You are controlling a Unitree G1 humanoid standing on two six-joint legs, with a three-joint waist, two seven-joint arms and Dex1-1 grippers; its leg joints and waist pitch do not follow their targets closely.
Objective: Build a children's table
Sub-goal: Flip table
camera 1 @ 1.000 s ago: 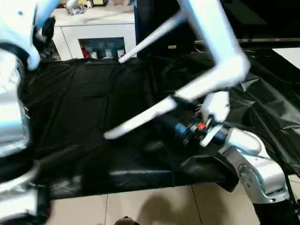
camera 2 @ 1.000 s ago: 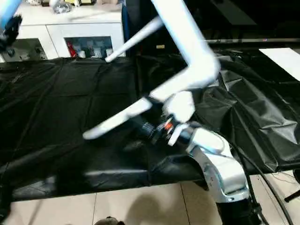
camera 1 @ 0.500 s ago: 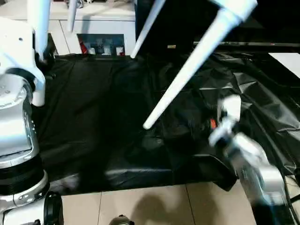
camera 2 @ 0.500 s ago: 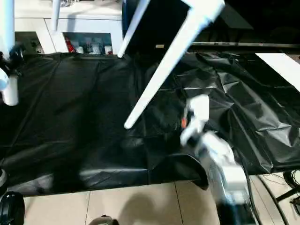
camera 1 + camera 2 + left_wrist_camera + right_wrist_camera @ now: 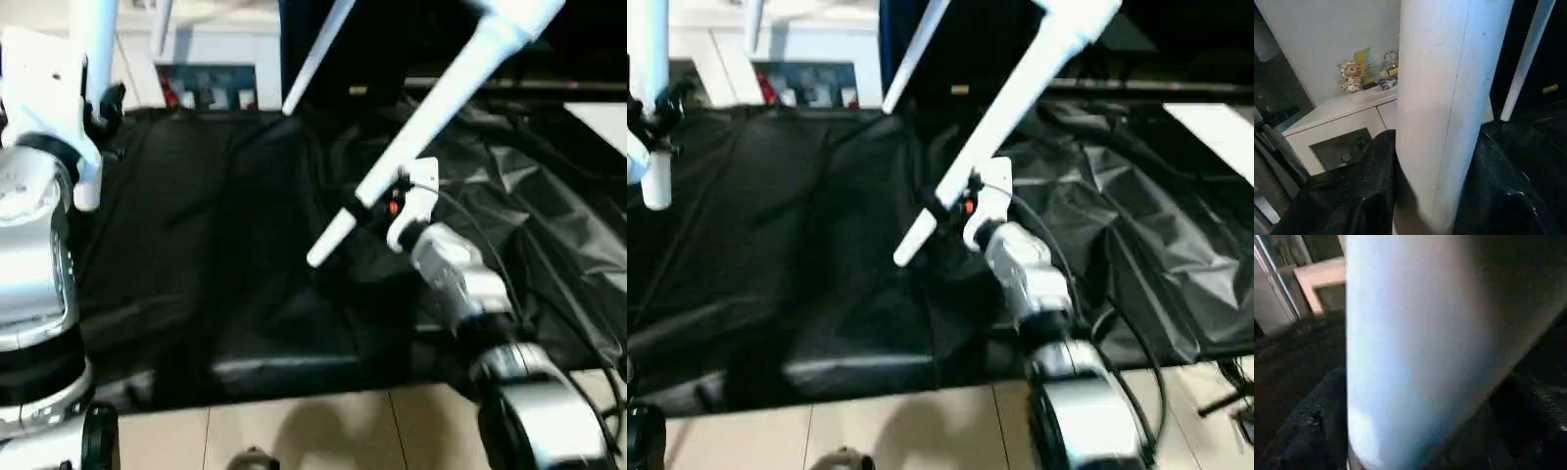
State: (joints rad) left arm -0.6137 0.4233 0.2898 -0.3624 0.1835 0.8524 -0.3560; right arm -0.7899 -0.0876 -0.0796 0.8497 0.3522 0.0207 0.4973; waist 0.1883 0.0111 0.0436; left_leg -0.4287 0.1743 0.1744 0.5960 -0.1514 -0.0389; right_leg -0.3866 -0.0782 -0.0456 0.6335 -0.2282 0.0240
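Observation:
The children's table hangs right way up above the black sheet, its tabletop almost wholly above the picture; a thick corner socket (image 5: pixel 1080 12) shows at the top edge. One white leg (image 5: pixel 93 59) stands upright at the left, and my left gripper (image 5: pixel 101 110) is shut on it, with black fingers (image 5: pixel 1374 191) pressed against both its sides. A second leg (image 5: pixel 441 93) slants down toward the middle. My right gripper (image 5: pixel 377 203) sits at its lower part with the leg between its open fingers (image 5: pixel 1315 431). Two more legs (image 5: pixel 318 54) (image 5: pixel 160 24) point toward the back.
A crumpled black sheet (image 5: pixel 216 225) covers the work surface, with folds rising at the right (image 5: pixel 549 225). Behind it stands a white cabinet (image 5: pixel 211 49) with glass doors and small toys (image 5: pixel 1354 76) on top. Tiled floor (image 5: pixel 294 431) lies at the front.
My right gripper has swung down and across to the slanting leg and now straddles it. The table has tilted up a little. My left grip stays on its leg.

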